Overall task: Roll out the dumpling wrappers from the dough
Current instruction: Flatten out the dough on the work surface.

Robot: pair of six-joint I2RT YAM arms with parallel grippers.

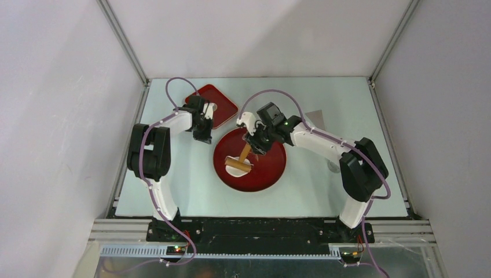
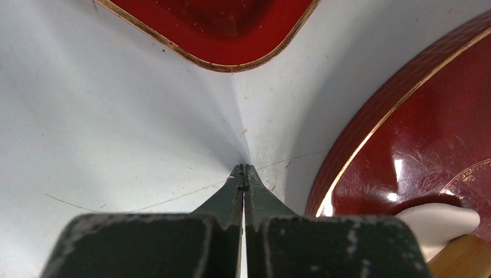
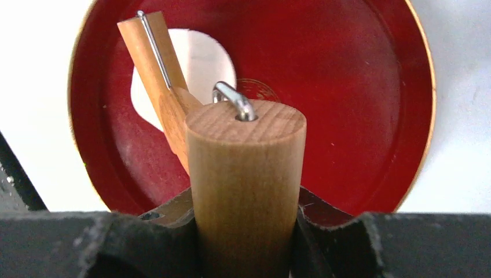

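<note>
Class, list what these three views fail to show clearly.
1. Dough wrapper: right wrist view, roller hides a strip of it; top view, roller covers part.
2. Square tray: left wrist view, cut by top edge; top view, left gripper covers part.

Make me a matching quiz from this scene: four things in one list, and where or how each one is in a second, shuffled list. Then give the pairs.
Things
1. rolling pin
2. dough disc
3. square tray
4. left gripper

Places or states
A. jaws shut on nothing, at the table beside the round plate
B. flat on the round plate
C. handle clamped in the right gripper
D. back left of the table

Pairs: 1-C, 2-B, 3-D, 4-A
</note>
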